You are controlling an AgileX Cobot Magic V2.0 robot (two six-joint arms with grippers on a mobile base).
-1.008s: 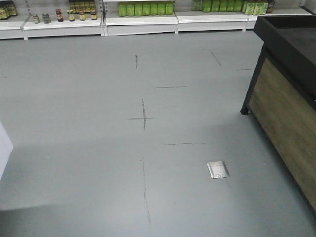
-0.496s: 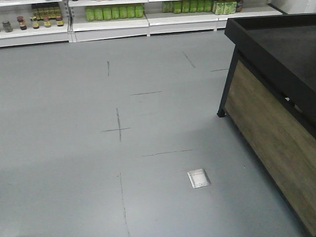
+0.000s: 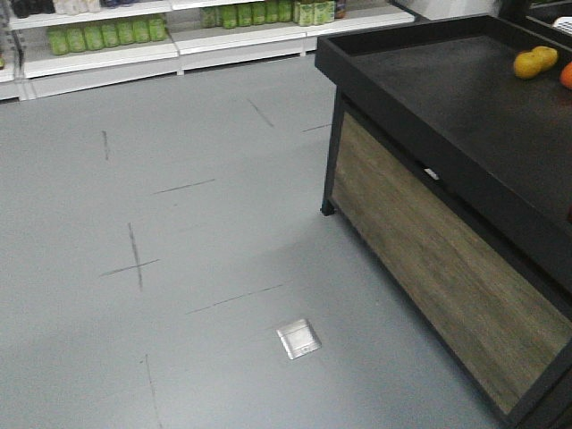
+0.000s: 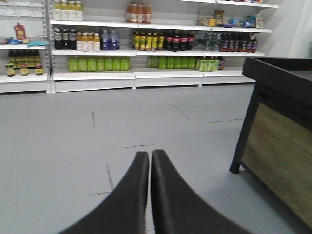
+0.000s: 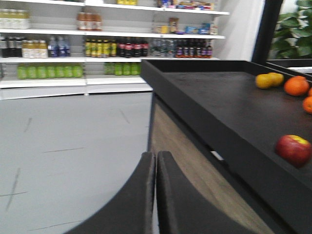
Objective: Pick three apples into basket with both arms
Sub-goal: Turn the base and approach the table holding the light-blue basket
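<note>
Grey floor (image 3: 179,197) takes up most of what I see from the front camera, crossed by thin dark tape marks (image 3: 134,259). White shelving (image 4: 146,75) runs along the far wall, stocked with rows of bottles, the green bottles (image 4: 97,64) on a lower shelf. To my right stands the display table (image 3: 429,98) – a black tray top with a raised rim over a wood-grain side panel (image 3: 429,268) and black legs. Both wrist cameras look out over their own claws: the left gripper (image 4: 149,154) is clenched, fingers pressed flat together with nothing between them, hanging over bare floor, and the right gripper (image 5: 156,156) is clenched the same way, empty, just in front of the table's near side. On the tabletop, towards its far right end, lie a few oranges (image 5: 296,86). One dark red apple (image 5: 294,150) with a yellowish patch on top sits on the table close to the near rim – apart from the oranges and well clear of my right gripper. A square metal plate (image 3: 298,339) is set into the floor.
</note>
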